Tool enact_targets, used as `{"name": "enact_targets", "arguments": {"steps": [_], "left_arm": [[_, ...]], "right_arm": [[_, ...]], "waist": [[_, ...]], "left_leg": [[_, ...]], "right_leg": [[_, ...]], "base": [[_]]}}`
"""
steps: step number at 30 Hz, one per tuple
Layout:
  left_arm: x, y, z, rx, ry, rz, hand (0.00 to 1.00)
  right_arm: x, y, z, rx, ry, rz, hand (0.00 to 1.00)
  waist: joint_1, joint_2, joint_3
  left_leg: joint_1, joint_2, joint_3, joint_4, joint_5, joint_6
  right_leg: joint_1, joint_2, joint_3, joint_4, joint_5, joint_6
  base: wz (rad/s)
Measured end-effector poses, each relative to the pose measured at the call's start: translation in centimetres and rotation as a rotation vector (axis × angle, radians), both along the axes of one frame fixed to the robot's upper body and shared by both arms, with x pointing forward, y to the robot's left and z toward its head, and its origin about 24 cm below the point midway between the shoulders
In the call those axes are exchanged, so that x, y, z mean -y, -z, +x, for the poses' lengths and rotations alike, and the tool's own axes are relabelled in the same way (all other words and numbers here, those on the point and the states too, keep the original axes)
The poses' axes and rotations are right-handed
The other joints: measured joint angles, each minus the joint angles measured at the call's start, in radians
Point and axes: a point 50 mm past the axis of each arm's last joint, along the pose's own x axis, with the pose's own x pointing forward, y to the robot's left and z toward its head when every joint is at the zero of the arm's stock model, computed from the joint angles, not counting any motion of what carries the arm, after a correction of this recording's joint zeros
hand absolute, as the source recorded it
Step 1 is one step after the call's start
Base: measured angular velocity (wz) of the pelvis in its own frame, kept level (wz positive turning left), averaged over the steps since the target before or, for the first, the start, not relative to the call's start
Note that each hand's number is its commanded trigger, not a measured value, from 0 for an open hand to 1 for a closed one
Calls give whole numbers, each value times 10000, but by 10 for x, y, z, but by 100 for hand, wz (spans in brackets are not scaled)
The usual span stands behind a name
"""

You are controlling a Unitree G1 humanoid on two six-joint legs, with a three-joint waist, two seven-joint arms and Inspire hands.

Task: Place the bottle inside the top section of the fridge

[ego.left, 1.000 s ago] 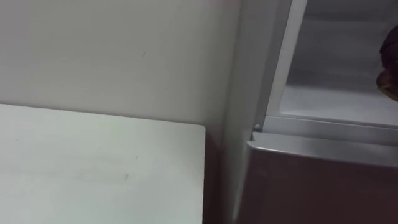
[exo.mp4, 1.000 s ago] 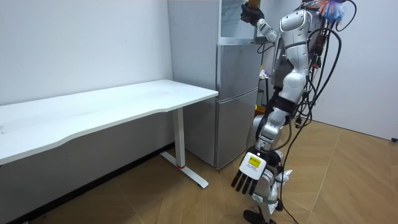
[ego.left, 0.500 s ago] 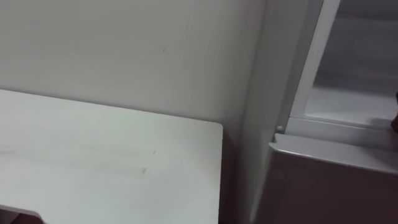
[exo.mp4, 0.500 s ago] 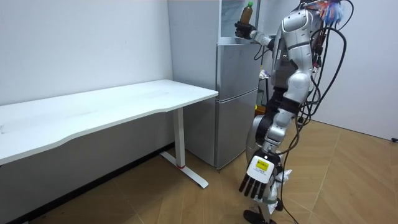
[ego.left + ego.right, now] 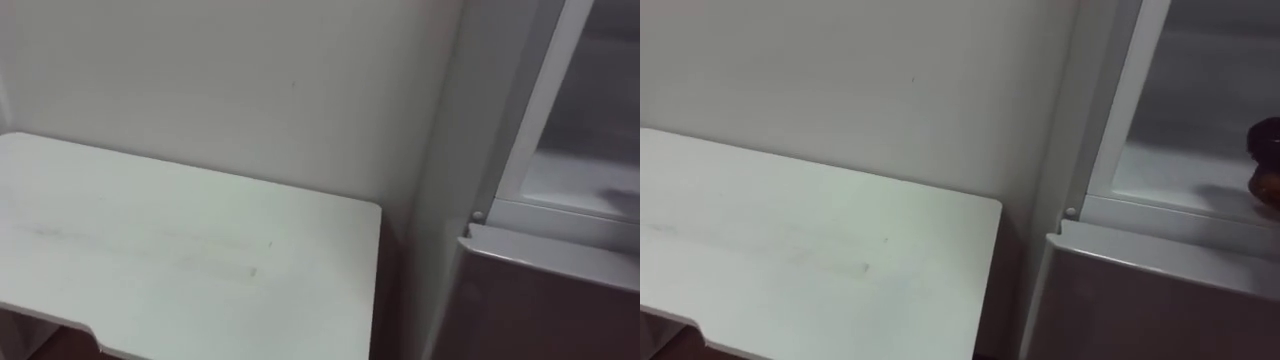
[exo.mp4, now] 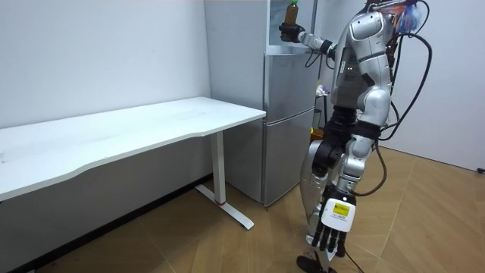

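Observation:
I stand in front of the grey fridge with my right arm raised. In the room view my right hand is shut on the amber bottle, held upright at the front of the open upper compartment. In the right eye view the same hand is a dark shape at the right edge, just above the compartment's white floor. My left hand hangs low beside my legs, open, with its fingers straight and pointing at the floor.
A white desk stands against the wall on the room view's left, with its corner close to the fridge's side. The lower fridge door is closed. Wooden floor lies behind me.
My right hand carried the bottle towards the room view's left, up to the upper compartment's opening. My left hand swung from ahead of my legs to hang beside them. The eye views shifted left.

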Motion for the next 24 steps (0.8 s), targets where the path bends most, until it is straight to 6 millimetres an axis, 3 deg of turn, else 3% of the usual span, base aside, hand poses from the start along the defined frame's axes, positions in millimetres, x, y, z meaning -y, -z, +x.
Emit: {"name": "enact_targets", "arguments": {"steps": [8, 11, 15, 21, 24], "left_arm": [[-1, -1, -4, -101, -145, 215, 0], [-2, -2, -1, -24, -102, 248, 0], [-7, -4, 6, 222, 46, 357, 0], [-15, -8, 7, 223, 146, 600, 0], [-15, -8, 5, 135, 108, 576, 0]], "right_arm": [[-1, -1, 2, -2, 171, 57, 100], [-2, 7, 4, -392, 151, 29, 100], [-7, 20, 9, -1073, -358, -180, 100], [-10, 19, 19, -1314, -806, -408, 100], [-12, 21, 22, -1449, -1038, -566, 100]], "waist": [[60, -32, 19], [55, -84, 41], [221, -101, 48], [510, -234, 49], [570, -244, 108]], "left_leg": [[-103, -26, -102, 26, -1, 0], [-103, -112, -152, 40, 0, 1], [-88, -107, -178, 22, 1, 3], [-93, -61, -233, 26, 3, 3], [-151, -69, -324, 21, 0, 5]], "right_leg": [[43, -69, -146, 5, -23, 9], [79, -83, -262, 9, -49, 16], [10, -89, -254, 30, -54, 15], [76, -90, -317, 13, -57, 17], [96, -110, -438, -5, -56, 21]], "base": [[5], [8], [-1], [3], [10]]}}
